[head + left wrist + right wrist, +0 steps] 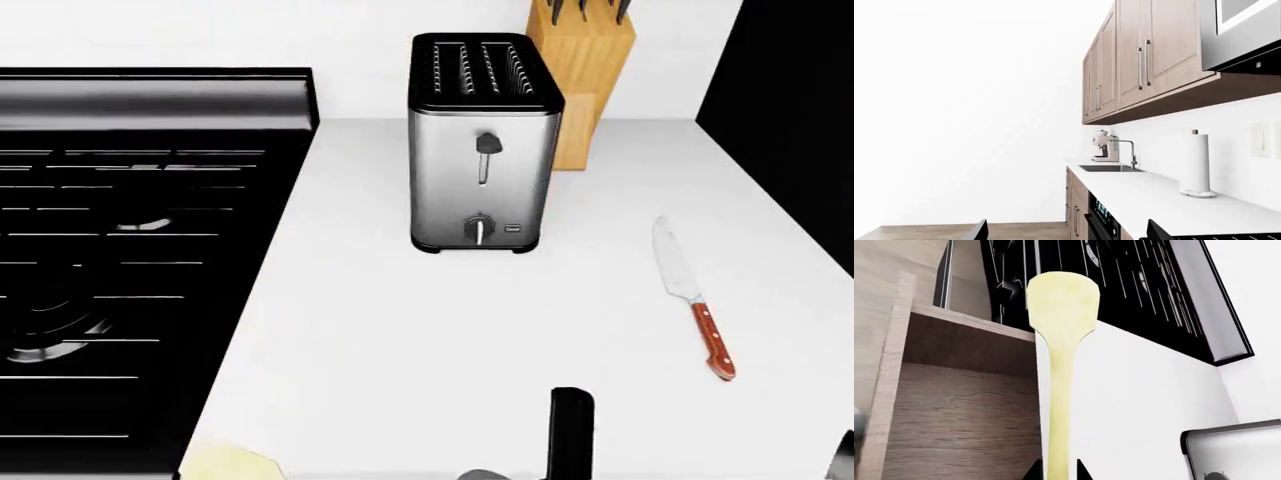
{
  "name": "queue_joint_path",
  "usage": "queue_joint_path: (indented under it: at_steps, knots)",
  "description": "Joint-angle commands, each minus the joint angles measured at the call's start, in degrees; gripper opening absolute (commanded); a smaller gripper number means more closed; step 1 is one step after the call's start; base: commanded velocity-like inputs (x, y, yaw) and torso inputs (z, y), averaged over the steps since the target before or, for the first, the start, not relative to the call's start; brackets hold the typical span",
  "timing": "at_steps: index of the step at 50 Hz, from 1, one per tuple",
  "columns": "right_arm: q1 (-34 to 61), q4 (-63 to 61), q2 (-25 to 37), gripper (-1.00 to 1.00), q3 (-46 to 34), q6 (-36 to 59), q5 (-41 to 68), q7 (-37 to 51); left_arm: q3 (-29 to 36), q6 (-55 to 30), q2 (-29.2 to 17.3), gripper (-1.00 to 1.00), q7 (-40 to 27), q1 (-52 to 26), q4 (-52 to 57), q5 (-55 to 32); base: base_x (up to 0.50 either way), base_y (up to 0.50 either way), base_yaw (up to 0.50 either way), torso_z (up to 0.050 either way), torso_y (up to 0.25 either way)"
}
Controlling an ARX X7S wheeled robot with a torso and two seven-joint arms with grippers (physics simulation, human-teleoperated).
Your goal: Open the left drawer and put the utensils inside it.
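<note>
the spatula sits clamped by its handle in your right pincer, its long axis running straight out from the jaws, blade at the far tip. just beside it, past the white table edge, the left drawer stands open, wood floor bare. the blade hangs over the seam between drawer and table, so the drop likely turns on carrying it sideways over the wood. the knife lies on the table's right side, blade far, handle near; your right arm looks nearer it. your left pincer is spread wide, holding nothing.
</note>
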Motion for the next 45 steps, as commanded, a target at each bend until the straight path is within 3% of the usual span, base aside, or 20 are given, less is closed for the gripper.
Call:
queue_joint_path:
  at_steps: [1, 23, 36, 45]
  knots:
    - [-13.40, -0.05, -2.34, -1.00, 5.41, 5.43, 7.41, 13.44, 0.13, 0.08, 0.14, 1.00, 0.18, 0.00, 0.00, 0.26, 0.00, 0.00, 0.00, 0.000, 0.000]
    - [-31.43, 1.64, 3.05, -1.00, 12.46, 14.27, 1.25, 10.31, 1.86, 0.45, -0.14, 1.00, -0.57, 0.00, 0.00, 1.56, 0.00, 0.00, 0.00, 0.000, 0.000]
    - [-35.20, -0.16, 0.48, -1.00, 7.34, 13.30, 2.60, 16.74, 0.77, 0.07, -0.20, 1.00, -0.37, 0.00, 0.00, 0.70, 0.00, 0.00, 0.00, 0.000, 0.000]
    - [-37.66, 0.60, 1.43, -1.00, 8.53, 15.09, 0.92, 14.83, 0.53, -0.16, -0.28, 1.00, -0.21, 0.00, 0.00, 0.61, 0.00, 0.00, 0.00, 0.000, 0.000]
